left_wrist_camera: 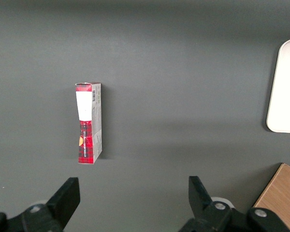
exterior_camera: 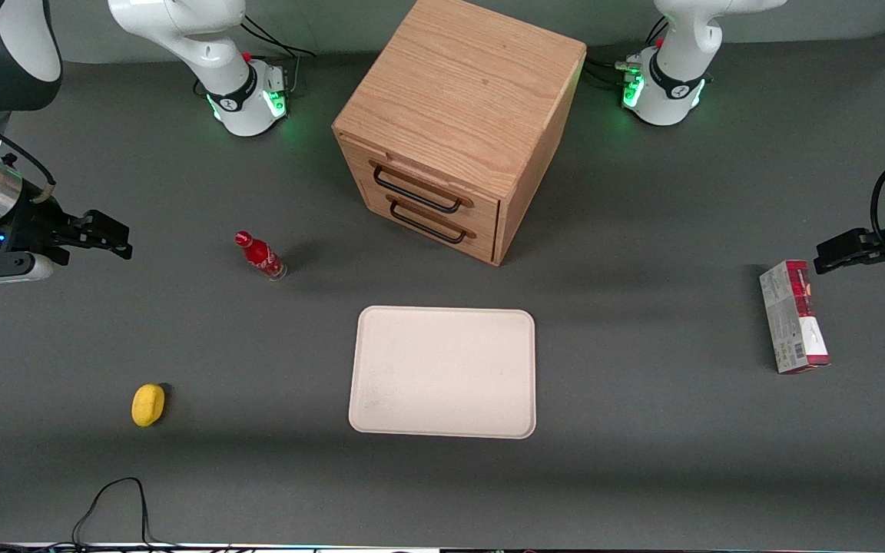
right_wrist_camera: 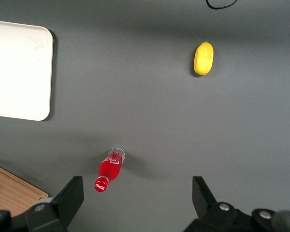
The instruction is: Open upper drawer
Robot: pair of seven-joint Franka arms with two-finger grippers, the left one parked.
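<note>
The oak cabinet (exterior_camera: 458,100) stands at the middle of the table, farther from the front camera than the tray. Its upper drawer (exterior_camera: 421,188) is shut, its light wood front flush, with a thin black bar handle (exterior_camera: 415,198). The matching lower drawer (exterior_camera: 431,224) sits below it, also shut. My gripper (exterior_camera: 116,238) hovers above the table toward the working arm's end, well apart from the cabinet. In the right wrist view the gripper (right_wrist_camera: 137,203) is open and empty, with the red bottle and a cabinet corner (right_wrist_camera: 12,193) below it.
A small red cola bottle (exterior_camera: 260,256) (right_wrist_camera: 110,169) stands between my gripper and the cabinet. A cream tray (exterior_camera: 442,372) (right_wrist_camera: 17,70) lies nearer the front camera. A yellow lemon (exterior_camera: 147,404) (right_wrist_camera: 203,58) lies near the front edge. A red-and-grey box (exterior_camera: 793,316) (left_wrist_camera: 88,123) lies toward the parked arm's end.
</note>
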